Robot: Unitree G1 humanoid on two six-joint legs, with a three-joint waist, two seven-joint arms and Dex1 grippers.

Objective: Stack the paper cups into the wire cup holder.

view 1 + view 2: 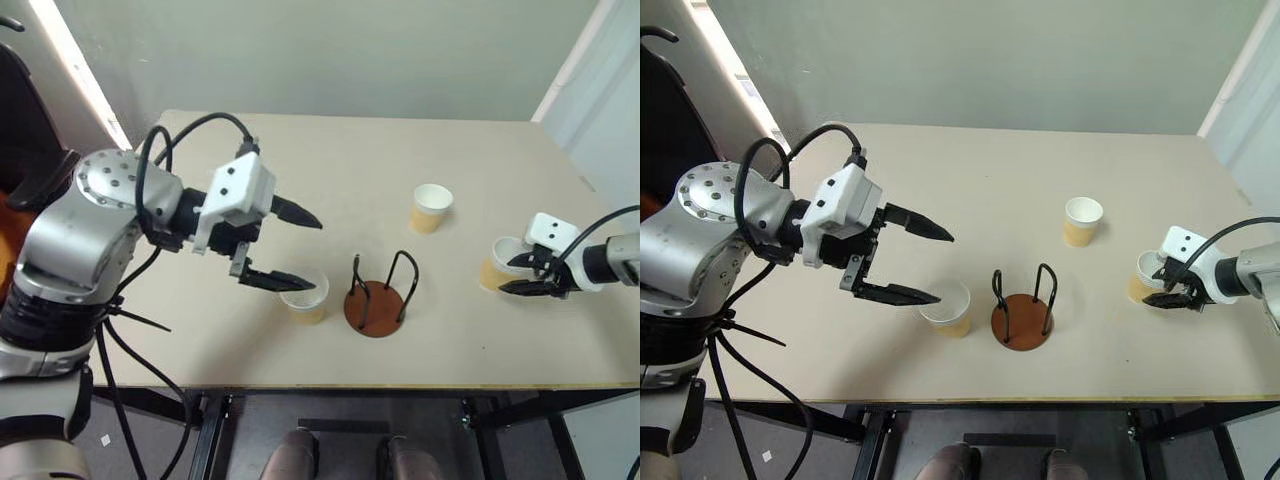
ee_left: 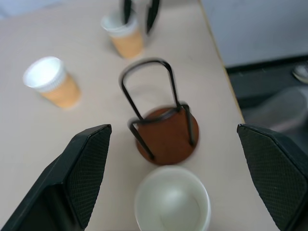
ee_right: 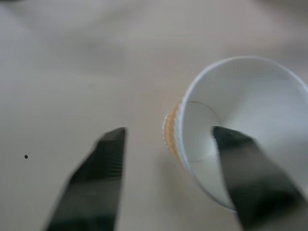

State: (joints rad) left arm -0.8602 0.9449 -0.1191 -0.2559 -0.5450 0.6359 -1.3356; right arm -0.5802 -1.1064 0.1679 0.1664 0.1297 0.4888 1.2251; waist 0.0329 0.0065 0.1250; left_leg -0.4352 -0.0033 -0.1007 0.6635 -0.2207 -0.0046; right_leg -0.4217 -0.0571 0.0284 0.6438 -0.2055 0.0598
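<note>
— Cups first: where are they?

— Three on the table (image 1: 330,160), all upright. One cup (image 1: 306,296) stands near the front edge, just left of the holder (image 1: 378,296). A second cup (image 1: 431,208) stands farther back, toward the middle and right of the holder, apart from everything. The third cup (image 1: 500,264) is near the right edge.

— And the holder itself?

— Its brown disc sits close to the front edge, roughly mid-table, with two black wire loops rising from it. Nothing sits inside the loops.

— What is the left tool doing?

— The left tool (image 1: 298,250) hangs above the table at the near cup, fingers spread wide and pointing right toward the holder. One finger reaches over that cup's rim as seen from the head view; I cannot tell whether it touches. In its wrist view the cup's white mouth lies between the two fingers, with the holder just beyond it.

— The right tool?

— The right tool (image 1: 1162,286) is at the third cup. In its wrist view one finger (image 3: 252,180) is inside the cup's mouth and the other is outside the wall, with a gap between that finger and the cup, so the jaws are partly apart and straddling the wall, not pressed onto it.

— Anything in the way?

— Between the third cup and the holder the table is bare. The near cup stands close to the holder's left side.
</note>
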